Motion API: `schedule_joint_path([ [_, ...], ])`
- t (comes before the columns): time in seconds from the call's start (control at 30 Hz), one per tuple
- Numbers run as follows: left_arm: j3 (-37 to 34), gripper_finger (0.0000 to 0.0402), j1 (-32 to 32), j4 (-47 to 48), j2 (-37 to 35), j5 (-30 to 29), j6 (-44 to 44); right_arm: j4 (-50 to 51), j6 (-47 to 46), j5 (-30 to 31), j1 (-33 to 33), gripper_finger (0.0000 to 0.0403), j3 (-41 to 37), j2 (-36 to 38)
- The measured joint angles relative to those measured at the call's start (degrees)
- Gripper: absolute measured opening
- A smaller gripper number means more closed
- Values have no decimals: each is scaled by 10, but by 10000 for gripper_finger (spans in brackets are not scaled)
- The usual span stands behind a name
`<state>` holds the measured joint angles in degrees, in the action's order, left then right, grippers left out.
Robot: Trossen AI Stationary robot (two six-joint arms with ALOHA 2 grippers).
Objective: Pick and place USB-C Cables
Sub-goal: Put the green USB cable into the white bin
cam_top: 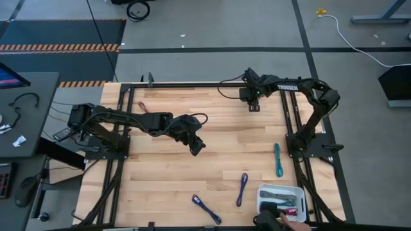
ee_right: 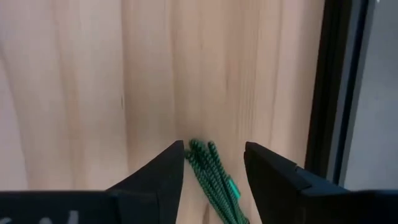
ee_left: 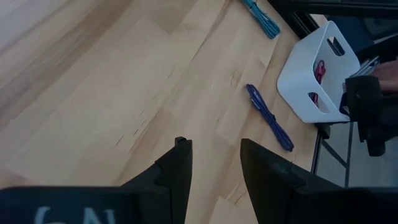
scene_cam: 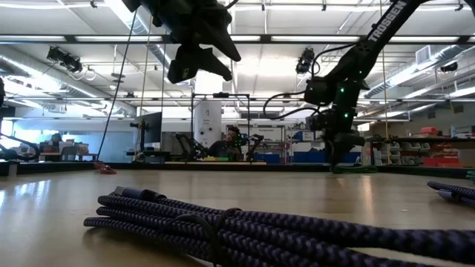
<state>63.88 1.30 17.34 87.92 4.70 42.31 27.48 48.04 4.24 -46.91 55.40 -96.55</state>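
The green cable (ee_right: pixel 214 180) lies on the wood at the table's far edge directly beneath the right gripper (ee_right: pixel 214 163), its long axis running between the parted, empty fingers, while the left gripper (ee_left: pixel 214 162), also open, hovers well away.

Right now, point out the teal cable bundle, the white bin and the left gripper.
teal cable bundle (cam_top: pixel 278 159): high view, middle of its length.
white bin (cam_top: pixel 264 190): high view, its far rim at the left corner.
left gripper (ee_left: pixel 214 163): left wrist view, midway between its open fingertips, over bare wood.
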Motion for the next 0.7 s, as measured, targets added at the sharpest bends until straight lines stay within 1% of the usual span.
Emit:
schedule_joint_path([
  [0.17,0,141,2,0,0,0,9,20,12,-2,2,144,0,0],
  [0.5,0,142,9,0,0,0,10,25,15,-1,4,88,0,0],
  [0.63,0,142,15,0,0,0,10,60,31,-17,13,52,1,-7],
  [0.7,0,142,18,0,0,0,10,68,35,-9,21,28,1,-19],
])
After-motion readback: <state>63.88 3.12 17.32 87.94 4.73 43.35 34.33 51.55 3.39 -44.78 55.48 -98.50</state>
